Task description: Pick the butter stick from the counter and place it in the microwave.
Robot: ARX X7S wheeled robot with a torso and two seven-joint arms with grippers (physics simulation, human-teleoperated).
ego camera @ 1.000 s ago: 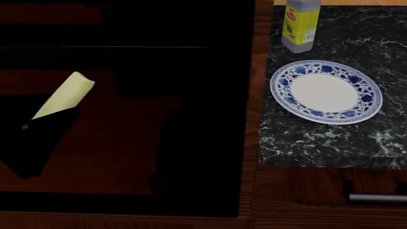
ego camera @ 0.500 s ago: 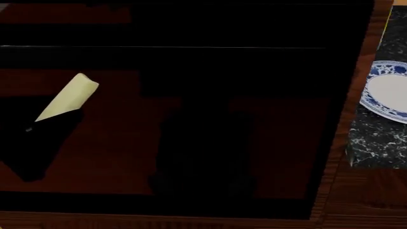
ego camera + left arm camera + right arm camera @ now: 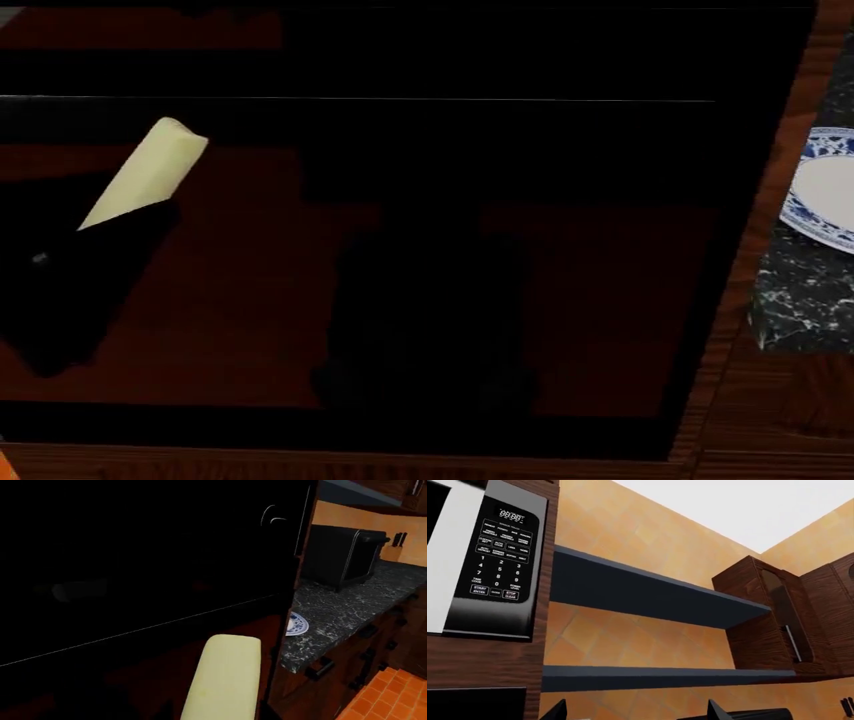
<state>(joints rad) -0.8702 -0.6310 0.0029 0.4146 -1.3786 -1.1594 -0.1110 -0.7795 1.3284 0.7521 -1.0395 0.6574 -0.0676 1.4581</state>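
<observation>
Comparing the head view with the frame half a second back, the butter stick [image 3: 144,174] sits a little higher, its free end now close to the thin pale line across the dark surface, where before it lay lower. The view has also swung slightly left: the blue-and-white plate [image 3: 827,190] is nearer the right edge and less of the counter [image 3: 798,300] shows. Judgement: the stick is being carried up and forward towards the microwave [image 3: 487,560], but placement is not yet done.

Left gripper [image 3: 100,235]: closed on the butter stick's lower end. The stick tilts up and to the right out of the dark gripper body in the head view, and projects away from the camera in the left wrist view [image 3: 223,680]. The finger gap itself is lost in shadow; the hold is inferred from the stick standing clear of any surface.

Right gripper [image 3: 634,711]: only two dark finger tips show at the lower edge of its wrist view, set well apart with nothing between them. It points up at the microwave's keypad [image 3: 499,555] and the wall shelves [image 3: 647,597].
</observation>
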